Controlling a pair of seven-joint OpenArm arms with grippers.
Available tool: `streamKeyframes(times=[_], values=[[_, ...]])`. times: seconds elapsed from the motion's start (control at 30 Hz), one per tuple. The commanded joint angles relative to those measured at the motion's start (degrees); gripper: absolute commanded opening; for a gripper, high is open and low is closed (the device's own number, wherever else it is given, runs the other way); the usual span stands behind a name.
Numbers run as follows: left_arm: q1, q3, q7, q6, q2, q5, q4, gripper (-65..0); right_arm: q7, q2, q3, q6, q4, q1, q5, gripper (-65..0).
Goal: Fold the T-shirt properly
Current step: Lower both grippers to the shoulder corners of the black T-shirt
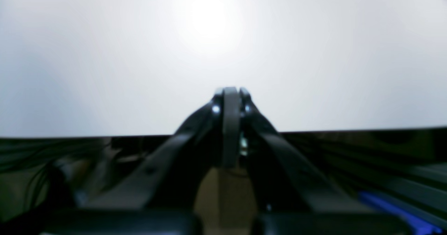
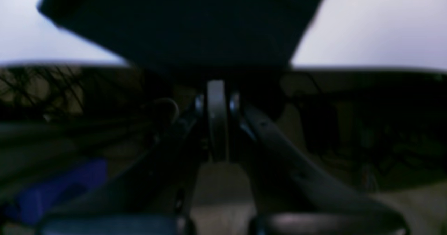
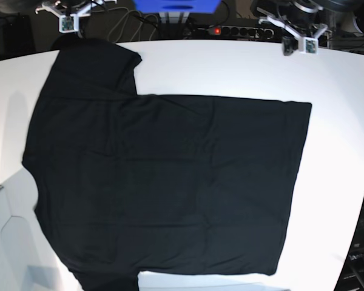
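T-shirt (image 3: 164,182): black, spread flat and unfolded across the white table (image 3: 346,109) in the base view, body running left to right, one sleeve (image 3: 97,66) reaching toward the far left corner, straight hem at right, no print showing on the upper face. Both arms sit at the far table edge, well apart from each other, neither touching the cloth. Left wrist view: left gripper (image 1: 230,95) with jaws pressed nearly together, nothing between them, pointing over bare white table; a sliver of dark shows in the top right corner, probably shirt, too blurred to be sure. Right wrist view, dim and soft: right gripper (image 2: 217,88) pressed together and empty, tips just short of the table edge; the T-shirt's sleeve fills the upper middle, lying on the white surface beyond the fingertips.
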Motion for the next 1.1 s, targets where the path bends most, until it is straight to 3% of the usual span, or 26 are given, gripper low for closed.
streamKeyframes(times=[0.0, 0.2, 0.3, 0.5, 0.67, 0.8, 0.97, 1.07], values=[[-1.1, -1.5, -0.5, -0.2, 1.0, -1.3, 1.4, -59.1, 1.2, 0.1, 0.3, 0.1, 1.0, -0.9, 0.0, -60.4], [-8.0, -11.2, 4.9, -0.3, 5.8, -5.4, 1.4, -34.8, 1.8, 0.5, 0.2, 0.1, 1.1, 1.3, 0.0, -37.8], [-13.9, -15.0, 9.6, -0.3, 7.3, -5.5, 1.2, -33.2, 1.8, 0.5, 0.2, 0.1, 1.1, 3.1, 0.0, -31.8], [-25.4, -19.3, 16.6, -0.3, 9.0, -5.5, -4.0, -31.7, 1.3, 0.5, 0.2, 0.1, 1.1, 5.8, 0.0, -31.2], [-31.0, -19.0, 17.0, -0.3, 9.0, -5.6, -10.8, -23.3, 1.3, 0.7, 0.2, 0.1, 1.1, 6.3, 0.0, -31.3], [-34.0, -18.9, 16.9, -0.5, 9.0, -5.6, -15.5, -23.4, 1.3, 1.7, 0.2, 0.1, 1.0, 6.5, 0.0, -31.3], [-37.2, -18.9, 17.1, -7.7, 9.0, -5.3, -22.0, -23.4, 1.3, 1.7, 0.2, 0.1, 1.0, 6.7, 0.0, -31.3], [-38.4, -18.9, 17.1, -8.4, 9.0, -5.3, -23.7, -23.4, 1.3, 1.7, 0.2, 0.1, 1.0, 7.5, 0.0, -31.3]])
